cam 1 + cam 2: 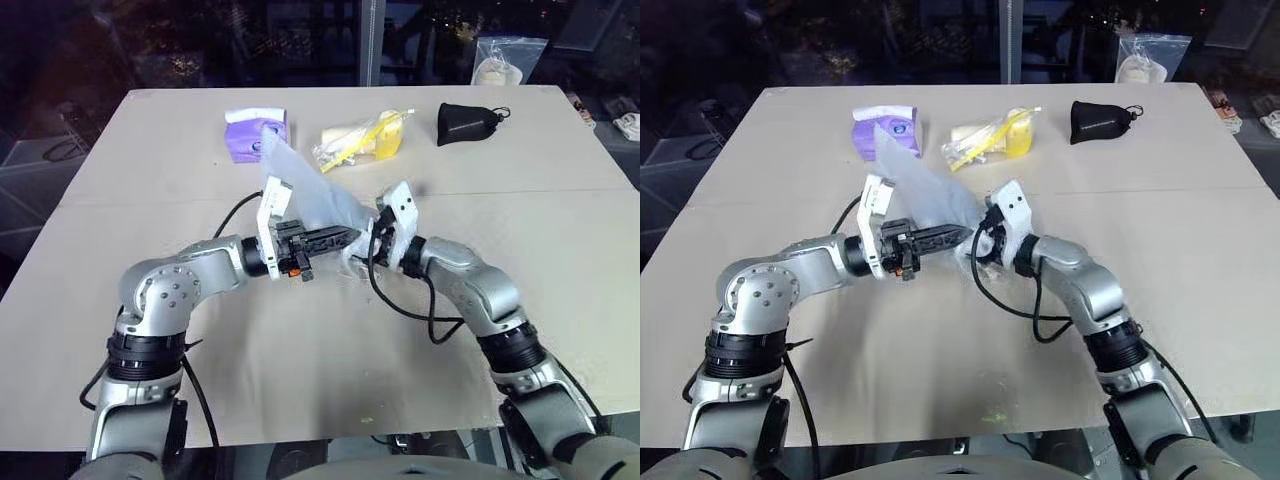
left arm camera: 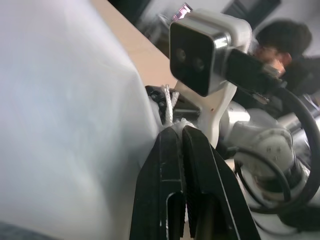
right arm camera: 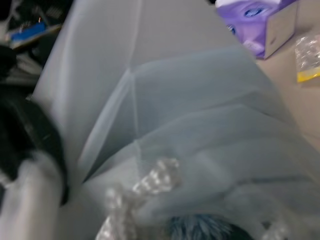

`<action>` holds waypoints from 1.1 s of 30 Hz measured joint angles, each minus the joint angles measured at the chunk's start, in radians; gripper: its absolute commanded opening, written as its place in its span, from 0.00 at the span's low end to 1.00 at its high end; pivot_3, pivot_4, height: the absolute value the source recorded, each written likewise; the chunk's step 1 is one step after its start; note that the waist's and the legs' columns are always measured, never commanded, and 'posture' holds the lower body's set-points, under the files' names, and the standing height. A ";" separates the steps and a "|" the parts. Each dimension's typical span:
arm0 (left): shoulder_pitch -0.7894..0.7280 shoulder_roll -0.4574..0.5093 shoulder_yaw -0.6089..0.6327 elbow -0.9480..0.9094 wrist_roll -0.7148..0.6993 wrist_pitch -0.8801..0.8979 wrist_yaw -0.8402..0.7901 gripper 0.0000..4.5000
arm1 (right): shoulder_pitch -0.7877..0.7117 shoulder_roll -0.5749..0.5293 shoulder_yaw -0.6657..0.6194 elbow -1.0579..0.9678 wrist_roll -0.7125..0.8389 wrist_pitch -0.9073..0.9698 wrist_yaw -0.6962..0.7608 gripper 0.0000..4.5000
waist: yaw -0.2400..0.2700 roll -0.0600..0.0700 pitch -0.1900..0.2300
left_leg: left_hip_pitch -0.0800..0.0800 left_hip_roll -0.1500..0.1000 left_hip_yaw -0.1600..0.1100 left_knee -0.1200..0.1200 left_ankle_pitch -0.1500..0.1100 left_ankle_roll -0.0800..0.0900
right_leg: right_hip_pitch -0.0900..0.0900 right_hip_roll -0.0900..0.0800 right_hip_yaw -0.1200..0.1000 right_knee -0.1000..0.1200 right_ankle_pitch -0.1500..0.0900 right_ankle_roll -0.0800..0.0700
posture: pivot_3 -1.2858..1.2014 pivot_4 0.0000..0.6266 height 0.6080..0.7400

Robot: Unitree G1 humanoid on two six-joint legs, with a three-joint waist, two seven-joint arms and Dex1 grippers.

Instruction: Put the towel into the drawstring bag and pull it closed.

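The translucent frosted-white drawstring bag (image 1: 310, 195) is held up off the table between my two grippers, its body rising toward the far side. My left gripper (image 1: 345, 237) points to the right and is shut on the bag's mouth, with a thin white cord (image 2: 168, 102) pinched between its fingertips (image 2: 172, 137). My right gripper (image 1: 362, 255) is right against the same mouth from the other side, behind the gathered plastic. In the right wrist view a braided cord (image 3: 155, 177) lies on the bag, and a fuzzy bluish patch (image 3: 200, 226) at the mouth looks like the towel.
At the far side of the tan table (image 1: 560, 260) lie a purple tissue pack (image 1: 256, 134), a clear packet with yellow contents (image 1: 362, 140) and a small black pouch (image 1: 468, 122). My right arm's black cable (image 1: 400, 300) loops over the table.
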 measured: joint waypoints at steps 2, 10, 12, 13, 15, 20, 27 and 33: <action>-0.003 0.004 -0.009 0.013 0.005 0.000 -0.007 0.00 | -0.001 -0.007 0.007 -0.011 -0.018 0.029 -0.011 0.72 | -0.003 0.000 0.000 | 0.001 0.000 -0.001 0.000 0.000 0.000 | 0.000 0.000 0.000 0.001 0.000 0.000 | 0.52 0.24 1.00; -0.090 0.017 -0.002 0.041 0.028 -0.026 -0.009 0.00 | -0.072 0.118 -0.151 0.004 0.109 0.238 -0.150 0.90 | -0.001 0.000 0.000 | 0.000 -0.001 -0.002 0.000 0.000 0.000 | 0.000 0.000 0.000 0.000 0.000 0.000 | 0.52 0.24 1.00; -0.097 0.017 -0.003 0.041 0.050 -0.042 -0.012 0.00 | -0.084 0.126 -0.134 0.030 0.057 0.178 -0.169 0.99 | -0.002 0.000 0.000 | 0.000 -0.001 -0.002 0.000 0.000 0.000 | 0.000 0.000 0.000 -0.001 0.000 0.000 | 0.52 0.24 1.00; -0.096 0.018 -0.006 0.043 0.069 -0.047 -0.014 0.00 | -0.085 0.123 -0.112 0.046 0.023 0.142 -0.177 0.99 | -0.002 0.000 0.000 | 0.000 -0.001 -0.002 -0.001 0.001 -0.002 | 0.000 0.000 0.000 -0.001 0.000 0.000 | 0.52 0.24 1.00; -0.092 0.018 -0.022 0.046 0.110 -0.062 -0.017 0.00 | -0.093 0.107 -0.063 0.086 -0.056 0.078 -0.194 0.99 | -0.003 0.000 0.000 | -0.001 -0.002 -0.001 -0.001 0.002 -0.003 | -0.001 0.000 0.001 -0.001 0.000 0.000 | 0.52 0.24 1.00; -0.081 -0.006 -0.042 0.041 0.169 -0.109 -0.020 0.00 | -0.124 0.119 -0.049 0.174 -0.119 0.050 -0.244 0.99 | -0.003 0.000 0.000 | -0.001 -0.001 -0.002 -0.001 0.002 -0.004 | -0.001 0.000 0.001 0.000 0.000 0.000 | 0.52 0.24 1.00; -0.074 -0.047 -0.041 0.040 0.180 -0.117 -0.003 0.00 | -0.144 0.167 -0.107 0.224 -0.098 0.134 -0.293 0.99 | -0.003 0.000 0.000 | -0.001 -0.001 -0.002 -0.001 0.002 -0.003 | -0.001 -0.001 0.001 0.000 0.000 0.000 | 0.52 0.24 1.00; -0.047 -0.005 -0.041 0.040 0.197 -0.143 -0.058 0.00 | -0.151 0.225 -0.206 0.245 0.017 0.205 -0.301 0.99 | -0.005 0.000 0.000 | 0.000 -0.001 -0.002 -0.001 0.001 -0.001 | -0.001 0.000 0.001 0.000 0.000 0.000 | 0.52 0.24 1.00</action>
